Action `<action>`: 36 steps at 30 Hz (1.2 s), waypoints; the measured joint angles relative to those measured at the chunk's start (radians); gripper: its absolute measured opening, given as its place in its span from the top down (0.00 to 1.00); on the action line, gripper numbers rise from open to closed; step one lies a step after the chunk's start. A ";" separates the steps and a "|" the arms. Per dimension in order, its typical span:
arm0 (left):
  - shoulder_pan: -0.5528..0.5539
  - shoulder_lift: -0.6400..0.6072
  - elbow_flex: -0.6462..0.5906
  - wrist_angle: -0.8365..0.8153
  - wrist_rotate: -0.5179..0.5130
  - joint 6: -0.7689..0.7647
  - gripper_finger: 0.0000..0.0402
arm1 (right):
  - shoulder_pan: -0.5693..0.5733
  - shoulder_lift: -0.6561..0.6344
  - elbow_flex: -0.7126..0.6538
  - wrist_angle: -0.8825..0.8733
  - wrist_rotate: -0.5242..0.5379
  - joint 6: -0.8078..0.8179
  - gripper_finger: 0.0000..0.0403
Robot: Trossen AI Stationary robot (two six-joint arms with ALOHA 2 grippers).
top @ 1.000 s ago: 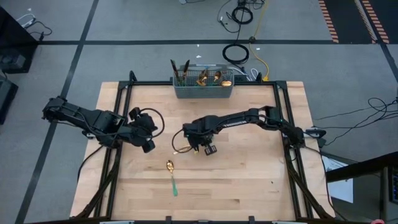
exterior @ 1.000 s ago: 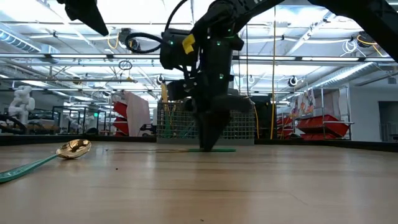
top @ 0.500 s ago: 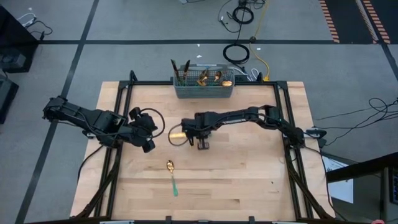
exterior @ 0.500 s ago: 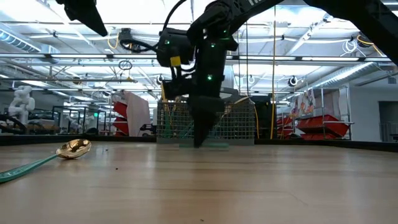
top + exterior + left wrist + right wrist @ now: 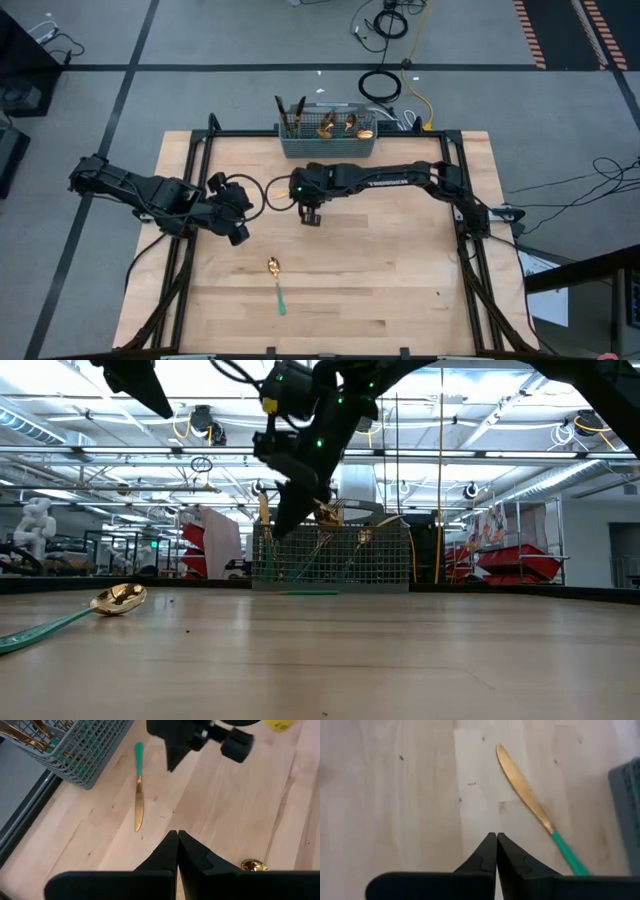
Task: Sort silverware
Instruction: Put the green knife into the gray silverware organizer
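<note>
A knife [image 5: 530, 800] with a gold blade and a teal handle lies flat on the wood table, just before the grey wire basket [image 5: 327, 140]. My right gripper [image 5: 496, 840] hangs shut above the table near the knife and holds nothing. A gold spoon [image 5: 274, 268] with a teal handle lies nearer the front edge. My left gripper [image 5: 177, 842] is shut and empty, raised over the table's left side [image 5: 238, 232]. More silverware stands upright in the basket [image 5: 330, 565].
The basket stands at the middle of the table's far edge. Black frame rails run along the table's left, right and far sides. Bare wood lies between the knife [image 5: 138, 795] and the spoon [image 5: 118, 598]. Cables lie on the floor beyond the table.
My right gripper has risen from the table top, gone toward the far edge and a little left, and rolled about its own line. The knife that lay at its fingertips stays on the table and has slid a little toward the basket.
</note>
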 joint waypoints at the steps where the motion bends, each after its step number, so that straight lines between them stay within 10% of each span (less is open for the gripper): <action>1: -0.003 0.000 0.000 0.000 0.000 0.000 0.97 | -0.005 0.002 0.000 0.005 0.001 -0.048 1.00; 7: -0.012 0.000 0.000 0.000 0.000 0.007 0.97 | -0.041 0.020 0.000 0.072 -0.008 -0.274 0.87; 11: -0.012 0.000 -0.001 0.003 -0.045 -0.007 0.97 | -0.086 0.052 0.000 0.112 0.054 -0.126 0.78; 17: 0.051 -0.001 -0.076 0.063 -0.244 -0.099 0.99 | -0.128 0.061 0.000 0.051 0.051 0.067 0.97; 36: 0.390 0.000 -0.513 0.784 -0.005 -0.104 1.00 | -0.151 0.027 0.013 0.078 -0.003 0.269 1.00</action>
